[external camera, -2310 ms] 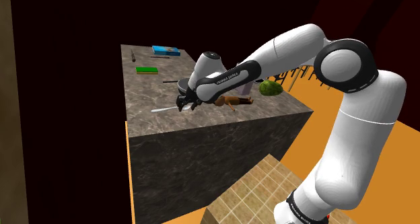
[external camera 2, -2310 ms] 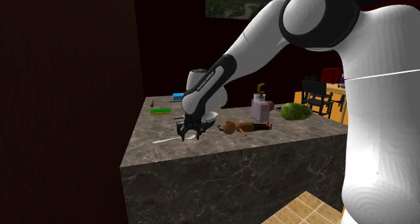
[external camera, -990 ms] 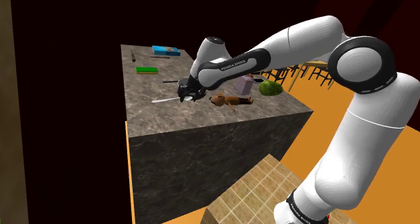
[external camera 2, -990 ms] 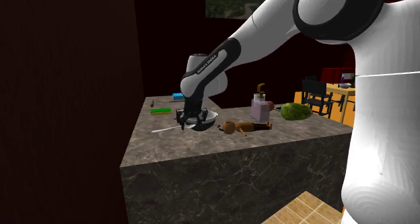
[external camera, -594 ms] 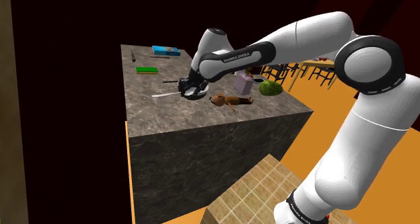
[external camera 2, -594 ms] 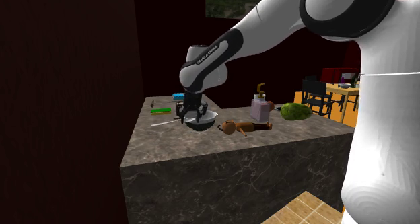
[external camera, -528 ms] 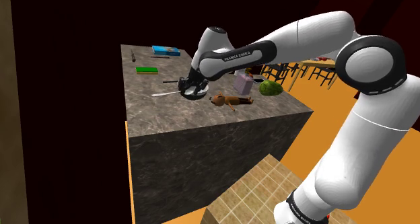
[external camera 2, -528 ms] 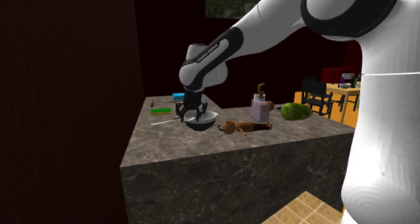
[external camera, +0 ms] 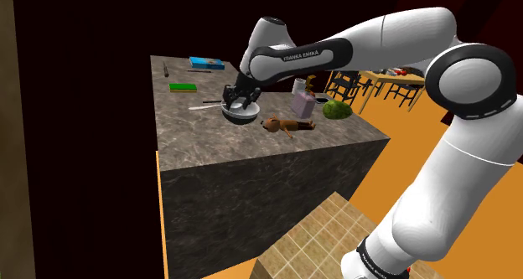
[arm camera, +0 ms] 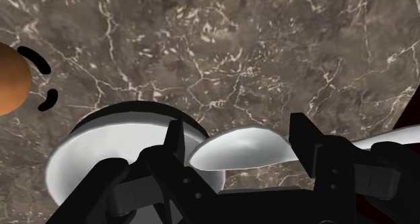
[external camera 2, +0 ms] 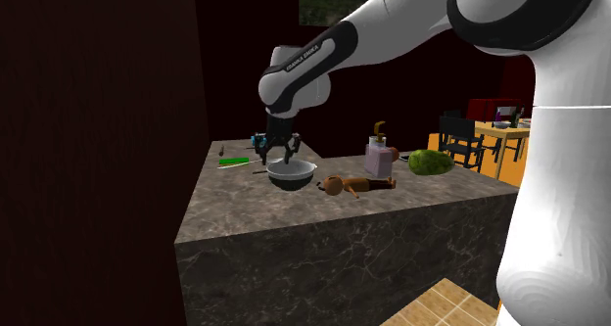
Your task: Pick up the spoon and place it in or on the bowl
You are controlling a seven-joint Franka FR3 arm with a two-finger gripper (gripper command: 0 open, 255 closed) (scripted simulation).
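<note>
- The gripper (arm camera: 240, 132) is clenched on the spoon (arm camera: 246, 151); the two black fingers (arm camera: 176, 143) press its wide end from either side, and its handle sticks out sideways past one finger.
- Just under the fingers, a little to one side, sits the bowl (arm camera: 94, 145), pale inside; in the shoulder view the gripper (external camera: 237, 95) hangs right above the bowl (external camera: 240, 112), and the spoon (external camera: 204, 107) reaches past the rim toward that view's left.
- The step in hand, I judge, is the setting down; the wide end looks off-centre over the bowl, so a small shift toward the middle seems wise before lowering; the fingers should open only once the spoon is low, so that it cannot bounce out.
- The long handle is the risk; it overhangs the rim and may tip the spoon onto the counter (external camera: 201, 139) if the wide end lands on the edge.
- Further along the counter lies a teddy bear (external camera: 285, 125), near the bowl but apart from it; beyond it stand a bottle (external camera: 302, 104) and a green lump (external camera: 337, 110); a straight descent should touch none of them.
- At the far end lie a green pad (external camera: 182, 87) and a blue box (external camera: 205, 64).
</note>
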